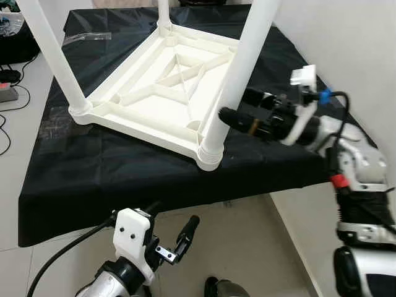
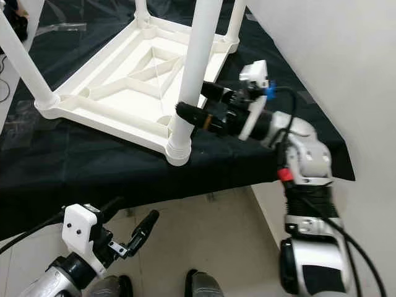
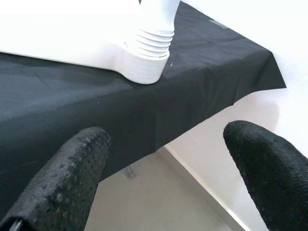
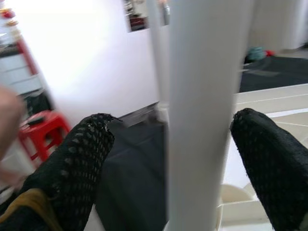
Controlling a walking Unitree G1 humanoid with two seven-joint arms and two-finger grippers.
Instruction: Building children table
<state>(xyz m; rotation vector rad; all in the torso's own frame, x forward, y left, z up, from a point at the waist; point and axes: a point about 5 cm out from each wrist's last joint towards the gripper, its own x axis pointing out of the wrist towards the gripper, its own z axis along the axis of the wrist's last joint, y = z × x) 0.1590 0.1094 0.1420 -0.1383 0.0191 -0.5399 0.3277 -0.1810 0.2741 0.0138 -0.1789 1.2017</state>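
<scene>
Four legs look seated in the upturned table [image 1: 167,80] on the black tabletop [image 1: 93,167]. My right hand [image 2: 197,105] straddles the near-right-corner leg [image 2: 192,74], fingers spread, not clamped; probably tightening remains. Left hand [image 1: 173,238] hangs released below the near edge.

Silver arms with black joints; each claw has two long black dimpled fingers [image 3: 72,173]. White camera housings, a red ring, blue clip, black cables on both.

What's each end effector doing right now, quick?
Left end effector: open, empty, below the table edge.
Right end effector: open around the white table leg, not clamped.
</scene>
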